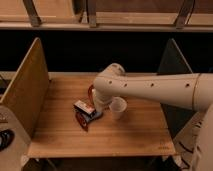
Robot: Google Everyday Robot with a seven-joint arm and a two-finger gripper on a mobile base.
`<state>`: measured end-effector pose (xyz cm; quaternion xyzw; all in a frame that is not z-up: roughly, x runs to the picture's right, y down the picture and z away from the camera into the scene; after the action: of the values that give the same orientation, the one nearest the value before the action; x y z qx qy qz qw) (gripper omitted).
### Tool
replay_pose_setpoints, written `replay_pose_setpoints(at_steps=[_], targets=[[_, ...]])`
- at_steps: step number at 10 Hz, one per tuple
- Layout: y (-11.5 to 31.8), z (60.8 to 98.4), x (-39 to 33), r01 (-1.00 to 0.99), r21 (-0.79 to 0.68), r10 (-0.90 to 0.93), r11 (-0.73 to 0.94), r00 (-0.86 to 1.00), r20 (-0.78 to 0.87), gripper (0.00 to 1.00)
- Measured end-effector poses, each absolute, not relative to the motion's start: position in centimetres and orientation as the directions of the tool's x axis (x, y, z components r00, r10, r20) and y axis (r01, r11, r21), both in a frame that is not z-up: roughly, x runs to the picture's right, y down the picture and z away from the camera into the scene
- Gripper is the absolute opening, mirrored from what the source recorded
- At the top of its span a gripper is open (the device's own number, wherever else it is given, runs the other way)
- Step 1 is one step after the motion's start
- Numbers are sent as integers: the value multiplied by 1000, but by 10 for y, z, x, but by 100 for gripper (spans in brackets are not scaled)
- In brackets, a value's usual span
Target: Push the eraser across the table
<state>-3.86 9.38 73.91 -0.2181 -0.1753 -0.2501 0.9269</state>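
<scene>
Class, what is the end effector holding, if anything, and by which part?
Cannot be told: the end effector hovers beside the eraser, its tip hidden by the arm.
</scene>
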Motion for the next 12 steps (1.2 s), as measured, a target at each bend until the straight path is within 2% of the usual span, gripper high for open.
replay_pose_setpoints(at_steps=[5, 12], targets=[[143, 778, -55, 569, -433, -339, 699, 797, 500, 0], [162, 840, -76, 610, -521, -319, 597, 777, 543, 0]])
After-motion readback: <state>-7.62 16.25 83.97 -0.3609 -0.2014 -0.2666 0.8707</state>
